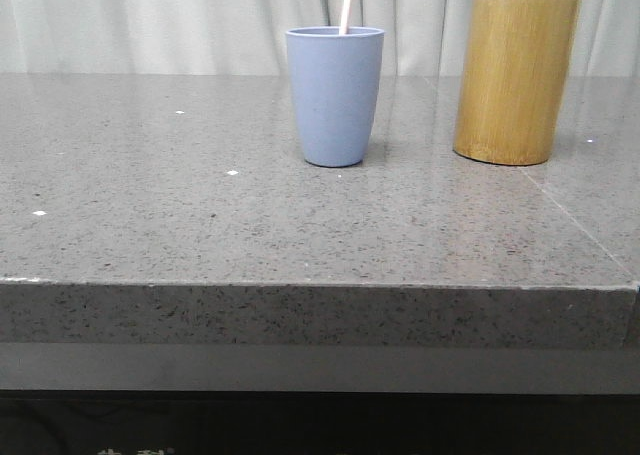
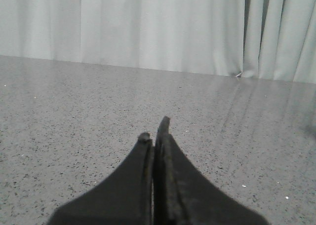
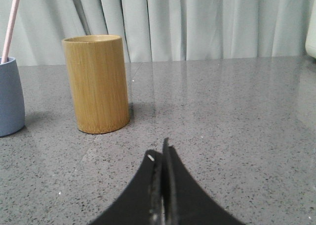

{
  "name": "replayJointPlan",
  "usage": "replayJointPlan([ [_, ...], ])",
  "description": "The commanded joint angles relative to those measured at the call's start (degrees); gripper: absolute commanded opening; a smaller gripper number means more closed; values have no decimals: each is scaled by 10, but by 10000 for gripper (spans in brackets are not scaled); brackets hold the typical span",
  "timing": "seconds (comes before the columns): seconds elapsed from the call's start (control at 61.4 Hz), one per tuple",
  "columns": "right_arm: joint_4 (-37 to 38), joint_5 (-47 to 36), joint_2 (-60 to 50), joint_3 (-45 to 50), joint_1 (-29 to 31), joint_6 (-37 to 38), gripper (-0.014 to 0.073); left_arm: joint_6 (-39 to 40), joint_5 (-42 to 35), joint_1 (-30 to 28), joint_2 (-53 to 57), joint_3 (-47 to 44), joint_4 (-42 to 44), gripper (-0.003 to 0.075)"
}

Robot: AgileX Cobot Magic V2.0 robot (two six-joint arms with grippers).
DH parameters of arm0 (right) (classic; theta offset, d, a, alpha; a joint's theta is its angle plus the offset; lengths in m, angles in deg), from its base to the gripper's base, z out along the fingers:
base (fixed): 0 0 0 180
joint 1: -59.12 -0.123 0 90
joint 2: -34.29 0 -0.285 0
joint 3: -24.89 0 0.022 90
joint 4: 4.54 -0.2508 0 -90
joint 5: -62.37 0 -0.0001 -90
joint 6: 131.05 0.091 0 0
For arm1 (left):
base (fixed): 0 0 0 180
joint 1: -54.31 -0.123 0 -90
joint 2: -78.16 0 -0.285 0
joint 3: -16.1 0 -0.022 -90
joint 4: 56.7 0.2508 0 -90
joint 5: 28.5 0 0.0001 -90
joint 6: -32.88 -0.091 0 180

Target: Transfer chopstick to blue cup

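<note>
The blue cup (image 1: 335, 96) stands upright on the grey stone table (image 1: 200, 215), near the middle and toward the back. The pale pink chopstick (image 1: 346, 5) stands inside it, leaning, with its upper part rising past the rim and out of the frame. In the right wrist view the blue cup (image 3: 10, 97) and chopstick (image 3: 10, 25) sit at the edge of the picture. My right gripper (image 3: 160, 153) is shut and holds nothing, well short of the cup and low over the table. My left gripper (image 2: 155, 132) is shut too, over bare tabletop.
A taller tan bamboo cylinder (image 1: 515, 79) stands right of the cup; the bamboo cylinder (image 3: 97, 83) is also ahead of my right gripper. A pale curtain (image 1: 150, 20) hangs behind the table. The table's front edge (image 1: 300, 285) runs across the near side.
</note>
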Motion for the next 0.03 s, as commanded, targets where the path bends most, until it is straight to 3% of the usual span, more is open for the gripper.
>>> replayJointPlan([
  [0.0, 0, -44, -12, -2, 5, -4, -67, 0, -43, 4, 12, -7, -1, -19],
  [0.016, 0, -45, -12, -2, 5, -4, -67, 0, -43, 4, 12, -7, -1, -19],
])
